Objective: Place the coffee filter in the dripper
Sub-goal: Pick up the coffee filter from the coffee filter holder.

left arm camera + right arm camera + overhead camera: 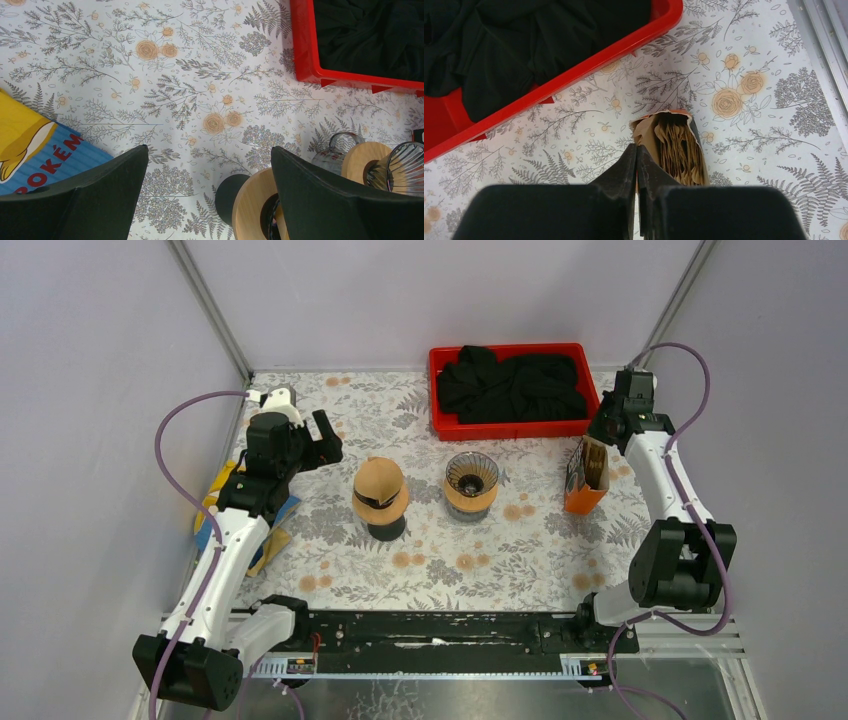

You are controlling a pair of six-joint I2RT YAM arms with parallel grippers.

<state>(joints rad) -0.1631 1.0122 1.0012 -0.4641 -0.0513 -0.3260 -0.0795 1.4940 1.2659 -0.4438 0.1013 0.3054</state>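
The right pincer (636, 148) is shut next to the coffee filters (679, 150); the left pincer (209, 154) is wide open and empty

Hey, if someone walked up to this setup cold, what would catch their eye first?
Probably the red bin full of black cloth at the far edge of the flowered table. Next, the orange packet of brown filters on the right, with the right hand closed at its open top, and the glass dripper at the centre.
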